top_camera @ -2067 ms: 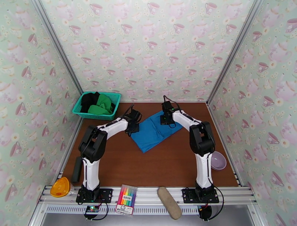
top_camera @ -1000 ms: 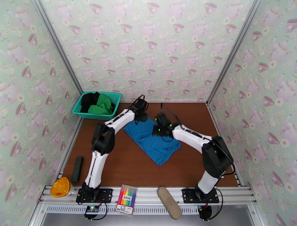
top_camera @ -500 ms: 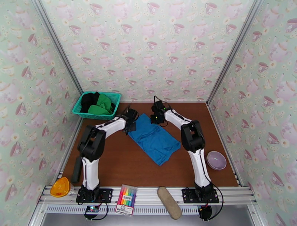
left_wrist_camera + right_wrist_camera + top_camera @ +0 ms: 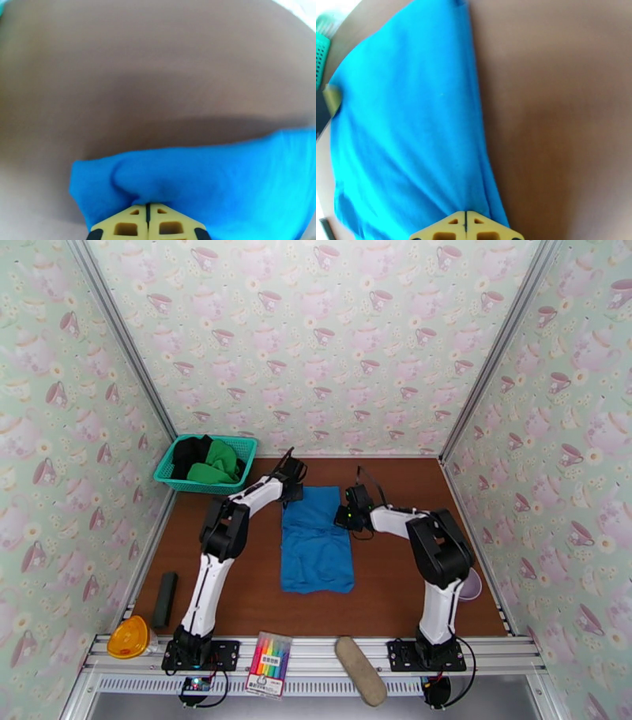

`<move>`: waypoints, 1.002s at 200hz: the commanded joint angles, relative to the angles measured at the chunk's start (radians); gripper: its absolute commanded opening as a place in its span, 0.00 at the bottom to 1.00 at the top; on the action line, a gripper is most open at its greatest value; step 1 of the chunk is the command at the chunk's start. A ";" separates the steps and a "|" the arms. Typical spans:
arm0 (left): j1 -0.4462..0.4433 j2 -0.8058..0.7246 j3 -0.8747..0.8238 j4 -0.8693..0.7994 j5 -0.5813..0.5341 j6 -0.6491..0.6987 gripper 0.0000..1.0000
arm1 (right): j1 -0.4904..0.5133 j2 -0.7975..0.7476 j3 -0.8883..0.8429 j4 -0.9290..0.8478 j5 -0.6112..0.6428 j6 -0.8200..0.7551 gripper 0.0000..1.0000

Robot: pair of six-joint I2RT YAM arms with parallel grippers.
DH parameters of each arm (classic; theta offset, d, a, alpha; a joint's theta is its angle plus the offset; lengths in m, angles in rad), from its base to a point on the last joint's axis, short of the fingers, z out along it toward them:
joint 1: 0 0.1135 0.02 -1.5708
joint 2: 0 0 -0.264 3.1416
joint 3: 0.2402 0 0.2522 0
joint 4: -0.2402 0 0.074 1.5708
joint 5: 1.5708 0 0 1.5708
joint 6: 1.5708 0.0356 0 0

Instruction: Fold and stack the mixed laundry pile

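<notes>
Laundry counts three pieces: one blue garment (image 4: 316,544) spread flat as a rough rectangle in the middle of the table (image 4: 395,587), and one green garment (image 4: 215,465) and one black garment (image 4: 188,455), both heaped in the single teal basket (image 4: 207,488) at the far left corner.

Two arms reach to the blue garment's far end. The left gripper (image 4: 291,493) sits at its far left corner, and the right gripper (image 4: 345,517) is on its right edge a little nearer.

On the near rail and table edge the overhead view also shows one marker pack (image 4: 268,666), one tan oblong (image 4: 361,670), one orange object (image 4: 129,637), one black bar (image 4: 165,599) and one lilac bowl (image 4: 472,585) (half hidden by the right arm).

The wrist views show the grips. The left wrist view has yellow fingertips (image 4: 140,219) pressed together, with blue cloth puckered up between them. The right wrist view has its fingertips (image 4: 459,229) likewise clamped tight on the cloth's edge, the fabric running away in long creases.
</notes>
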 commanded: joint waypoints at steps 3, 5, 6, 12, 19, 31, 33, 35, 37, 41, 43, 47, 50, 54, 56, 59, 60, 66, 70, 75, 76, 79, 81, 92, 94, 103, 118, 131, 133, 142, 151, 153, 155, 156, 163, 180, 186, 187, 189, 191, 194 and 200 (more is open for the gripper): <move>-0.003 0.112 0.119 -0.126 0.065 0.082 0.00 | 0.041 0.005 -0.118 0.073 0.050 0.194 0.00; -0.004 0.115 0.126 -0.128 0.063 0.086 0.00 | 0.043 0.006 -0.117 0.073 0.051 0.195 0.00; -0.006 0.115 0.129 -0.129 0.061 0.087 0.00 | 0.043 0.006 -0.117 0.072 0.052 0.197 0.00; -0.013 0.120 0.146 -0.134 0.056 0.099 0.00 | 0.049 0.010 -0.108 0.069 0.057 0.200 0.00; -0.018 0.127 0.166 -0.147 0.054 0.106 0.00 | 0.049 0.016 -0.093 0.059 0.063 0.201 0.00; -0.021 0.130 0.190 -0.173 0.052 0.106 0.00 | 0.047 0.023 -0.063 0.030 0.077 0.186 0.00; -0.022 0.128 0.189 -0.177 0.052 0.105 0.00 | 0.047 0.023 -0.055 0.024 0.081 0.180 0.00; -0.023 0.125 0.187 -0.176 0.052 0.104 0.00 | 0.047 0.023 -0.049 0.017 0.086 0.176 0.00; -0.022 0.120 0.185 -0.177 0.054 0.103 0.00 | 0.047 0.023 -0.040 0.010 0.090 0.169 0.00; -0.022 0.111 0.174 -0.173 0.053 0.100 0.00 | 0.045 0.023 -0.027 -0.006 0.100 0.156 0.00; -0.021 0.104 0.166 -0.170 0.052 0.098 0.00 | 0.044 0.021 -0.019 -0.015 0.104 0.147 0.00; -0.020 0.088 0.148 -0.161 0.050 0.096 0.00 | 0.041 0.018 -0.004 -0.033 0.114 0.129 0.00; -0.020 0.074 0.134 -0.152 0.049 0.095 0.00 | 0.039 0.015 0.007 -0.047 0.124 0.114 0.00; -0.019 0.055 0.113 -0.141 0.047 0.094 0.00 | 0.034 0.009 0.020 -0.066 0.134 0.094 0.00; -0.020 0.043 0.100 -0.134 0.046 0.094 0.00 | 0.032 0.006 0.027 -0.075 0.139 0.083 0.00; -0.020 0.026 0.083 -0.125 0.042 0.094 0.00 | 0.029 0.002 0.042 -0.089 0.147 0.067 0.00; -0.020 0.021 0.077 -0.121 0.040 0.094 0.00 | 0.028 0.000 0.046 -0.094 0.149 0.061 0.00; -0.018 -0.013 0.048 -0.106 0.030 0.094 0.00 | 0.018 -0.009 0.073 -0.128 0.165 0.028 0.00; -0.017 -0.034 0.032 -0.098 0.025 0.096 0.00 | 0.011 -0.016 0.092 -0.149 0.171 0.005 0.00; -0.015 -0.059 0.015 -0.093 0.018 0.098 0.00 | -0.001 -0.026 0.117 -0.171 0.172 -0.028 0.00; -0.013 -0.063 0.013 -0.095 0.016 0.099 0.00 | -0.003 -0.029 0.121 -0.174 0.170 -0.035 0.00; -0.011 -0.077 0.008 -0.094 0.013 0.101 0.00 | -0.009 -0.034 0.134 -0.182 0.163 -0.055 0.00; -0.010 -0.084 0.006 -0.097 0.011 0.102 0.00 | -0.013 -0.038 0.142 -0.186 0.160 -0.070 0.00; -0.003 -0.128 0.003 -0.115 -0.009 0.110 0.00 | -0.028 -0.065 0.191 -0.238 0.148 -0.142 0.00; -0.002 -0.136 0.002 -0.118 -0.012 0.112 0.00 | -0.029 -0.068 0.199 -0.244 0.145 -0.158 0.00; 0.003 -0.181 -0.005 -0.129 -0.027 0.120 0.03 | -0.029 -0.105 0.232 -0.284 0.136 -0.240 0.02; 0.006 -0.283 -0.044 -0.118 -0.064 0.148 0.14 | -0.028 -0.191 0.238 -0.319 0.100 -0.363 0.08; 0.005 -0.407 -0.121 -0.062 -0.086 0.199 0.27 | -0.016 -0.285 0.201 -0.341 0.075 -0.477 0.17; 0.005 -0.427 -0.136 -0.045 -0.086 0.213 0.28 | -0.012 -0.298 0.195 -0.345 0.070 -0.496 0.18; 0.001 -0.529 -0.228 0.044 -0.073 0.286 0.36 | 0.016 -0.364 0.159 -0.365 0.078 -0.587 0.25; -0.006 -0.643 -0.363 0.153 -0.054 0.383 0.46 | 0.057 -0.426 0.120 -0.387 0.104 -0.674 0.32; -0.009 -0.667 -0.387 0.183 -0.049 0.408 0.49 | 0.067 -0.437 0.112 -0.392 0.110 -0.694 0.33; -0.012 -0.693 -0.417 0.205 -0.038 0.433 0.52 | 0.078 -0.449 0.105 -0.400 0.115 -0.717 0.34; -0.012 -0.706 -0.430 0.220 -0.033 0.445 0.54 | 0.082 -0.453 0.102 -0.403 0.116 -0.726 0.35; -0.020 -0.792 -0.533 0.307 0.011 0.538 0.68 | 0.114 -0.487 0.087 -0.433 0.124 -0.786 0.38; -0.018 -0.962 -0.755 0.498 0.134 0.758 0.99 | 0.172 -0.530 0.082 -0.511 0.174 -0.869 0.41; -0.013 -1.004 -0.818 0.542 0.168 0.839 1.00 | 0.191 -0.543 0.084 -0.540 0.209 -0.895 0.46; -0.012 -1.009 -0.828 0.547 0.174 0.852 1.00 | 0.194 -0.545 0.083 -0.544 0.215 -0.898 0.46; -0.009 -1.022 -0.844 0.553 0.188 0.881 1.00 | 0.197 -0.547 0.084 -0.547 0.220 -0.902 0.46; -0.008 -1.032 -0.865 0.560 0.197 0.909 1.00 | 0.202 -0.551 0.083 -0.551 0.229 -0.910 0.46; -0.008 -1.047 -0.890 0.566 0.208 0.956 1.00 | 0.208 -0.559 0.081 -0.558 0.233 -0.924 0.47; -0.007 -1.072 -0.934 0.556 0.226 1.052 1.00 | 0.219 -0.580 0.075 -0.566 0.230 -0.949 0.48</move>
